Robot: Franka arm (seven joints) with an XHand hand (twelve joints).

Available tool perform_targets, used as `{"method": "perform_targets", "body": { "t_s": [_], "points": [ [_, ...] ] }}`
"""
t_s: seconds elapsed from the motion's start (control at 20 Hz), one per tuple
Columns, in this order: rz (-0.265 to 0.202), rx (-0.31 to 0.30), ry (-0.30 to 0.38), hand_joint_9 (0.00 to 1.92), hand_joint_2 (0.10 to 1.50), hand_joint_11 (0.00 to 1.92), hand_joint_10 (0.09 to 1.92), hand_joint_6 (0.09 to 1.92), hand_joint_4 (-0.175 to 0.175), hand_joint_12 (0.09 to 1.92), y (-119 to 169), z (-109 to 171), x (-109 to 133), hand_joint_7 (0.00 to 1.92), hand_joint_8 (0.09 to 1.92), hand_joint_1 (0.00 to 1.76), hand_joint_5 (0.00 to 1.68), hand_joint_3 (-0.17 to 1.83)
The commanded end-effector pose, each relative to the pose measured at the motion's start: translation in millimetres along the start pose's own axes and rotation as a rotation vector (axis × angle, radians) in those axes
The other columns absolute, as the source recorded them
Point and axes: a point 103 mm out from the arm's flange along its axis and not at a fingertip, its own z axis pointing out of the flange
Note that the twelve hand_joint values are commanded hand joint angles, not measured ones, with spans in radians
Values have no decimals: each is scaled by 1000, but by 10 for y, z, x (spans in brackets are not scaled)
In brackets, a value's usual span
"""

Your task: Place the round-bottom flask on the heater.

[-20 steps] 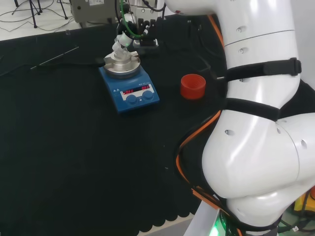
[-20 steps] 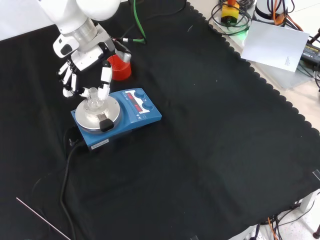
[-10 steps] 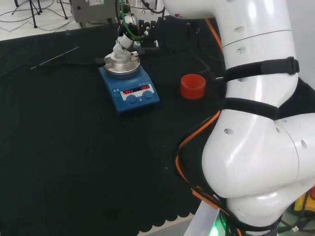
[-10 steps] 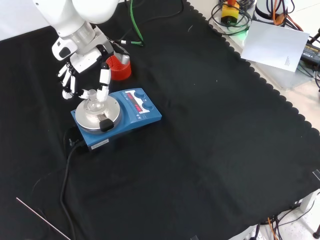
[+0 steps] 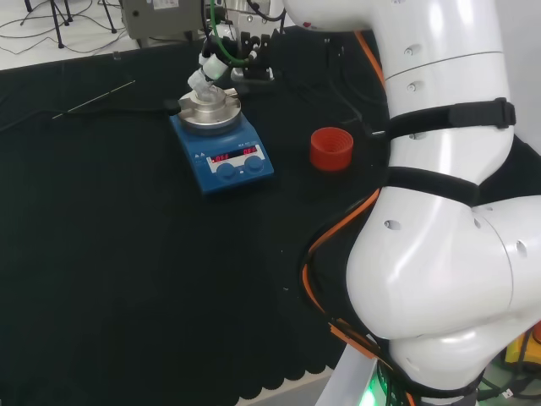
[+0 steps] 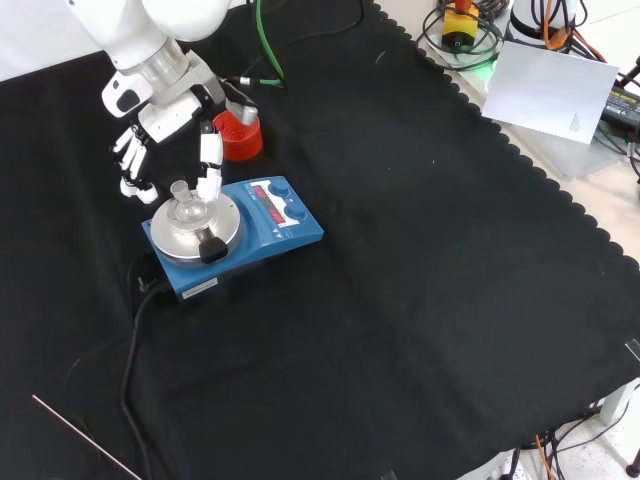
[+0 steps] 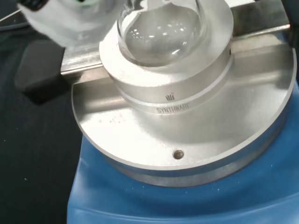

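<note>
Sitting in the round metal block of the blue hotplate heater, the clear glass round-bottom flask is seen upright, its bulb seated in the well in the wrist view and its short neck pointing up. The black and white hand hangs just above and behind it in the front view, fingers spread and relaxed, one fingertip close beside the neck; whether it touches cannot be told. A straight upward withdrawal is judged suitable, the neck standing between the fingertips. A red ribbed ring stands apart on the black-clothed surface
</note>
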Motion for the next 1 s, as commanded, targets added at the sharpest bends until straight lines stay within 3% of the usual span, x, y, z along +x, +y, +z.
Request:
{"method": "perform_targets", "body": {
  "t_s": [0.05,0.4,1.0],
  "points": [
    [-13,-8,-6,485,674,129,586,643,15,1332,-38,-30,-14,340,560,778,501,683],
    [-22,-20,-2,451,636,106,616,243,18,1342,-126,-117,-37,311,580,656,407,601],
    [-22,-61,1,436,648,91,623,148,22,1345,-419,-299,12,299,584,636,434,568]
  ]
}}
